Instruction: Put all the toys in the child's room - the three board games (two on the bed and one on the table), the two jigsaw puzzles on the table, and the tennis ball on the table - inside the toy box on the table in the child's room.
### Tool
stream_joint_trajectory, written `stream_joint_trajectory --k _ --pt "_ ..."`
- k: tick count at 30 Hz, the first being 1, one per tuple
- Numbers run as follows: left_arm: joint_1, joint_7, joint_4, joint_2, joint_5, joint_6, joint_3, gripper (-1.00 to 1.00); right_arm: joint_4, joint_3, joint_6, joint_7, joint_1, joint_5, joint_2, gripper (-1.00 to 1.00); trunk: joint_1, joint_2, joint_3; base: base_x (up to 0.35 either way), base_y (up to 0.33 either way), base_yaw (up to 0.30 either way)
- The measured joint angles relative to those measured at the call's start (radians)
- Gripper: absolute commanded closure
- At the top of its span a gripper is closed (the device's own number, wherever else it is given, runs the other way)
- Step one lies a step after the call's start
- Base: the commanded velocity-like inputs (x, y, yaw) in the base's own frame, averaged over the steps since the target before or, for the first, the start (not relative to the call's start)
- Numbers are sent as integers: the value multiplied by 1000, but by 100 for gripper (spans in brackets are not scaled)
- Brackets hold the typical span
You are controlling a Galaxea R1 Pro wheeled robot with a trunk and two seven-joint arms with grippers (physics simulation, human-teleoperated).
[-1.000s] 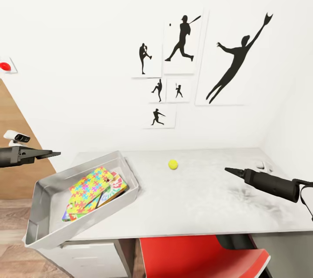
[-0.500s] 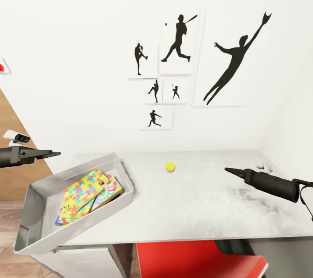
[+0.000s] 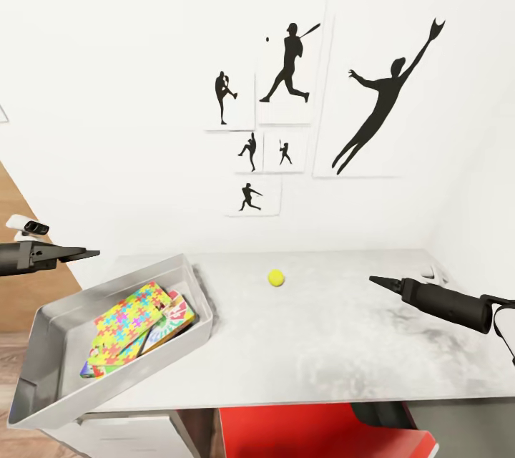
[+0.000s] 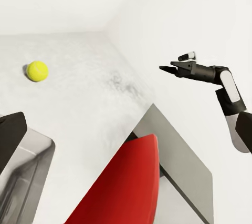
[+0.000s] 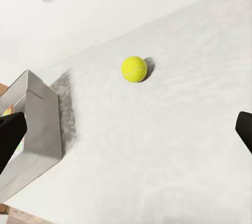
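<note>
**Ball loose on the desk, bin hanging off the corner**

Tennis ball (image 3: 276, 277) sits alone on the bare grey desk (image 3: 343, 343), roughly 12 o'clock from me, well apart from both arms. Toy box (image 3: 107, 343) is at my 10 o'clock, on the desk's near left corner, tilted, with its near end sticking out past the edge. Inside it: a jigsaw puzzle (image 3: 125, 315) on top of a stack of flat printed boxes; I can't count what's under it.

My left gripper (image 3: 89, 253) hovers over the far rim of the box, empty, fingers spread wide open. My right gripper (image 3: 378, 280) hangs at 2 o'clock over the desk, empty, fingers spread wide apart, so open. In the right wrist view the ball (image 5: 134, 69) lies straight ahead with its shadow on the desk, nothing around it.

Risks, my judgement:
- Ball is round and free; a nudge from closed or half-open fingers sends it rolling, maybe off the desk. I need to keep the jaws wide while descending.
- Box overhangs; bumping it with the left arm or dropping the ball hard at the near end could tip it off with everything inside.
- Red chair (image 3: 315, 433) below the desk edge could catch a low arm swing.
</note>
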Motion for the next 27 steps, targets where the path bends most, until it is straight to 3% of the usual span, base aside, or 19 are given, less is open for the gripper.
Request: stream_joint_trajectory --k 22,27 --pt "0 0 0 1 0 1 1 -100 0 1 0 -1 -1 -1 0 -100 0 0 0 0 0 0" --pt "-1 0 0 1 -1 0 3 -100 0 3 -1 -33 -17 -2 7 -100 0 0 0 0 0 0"
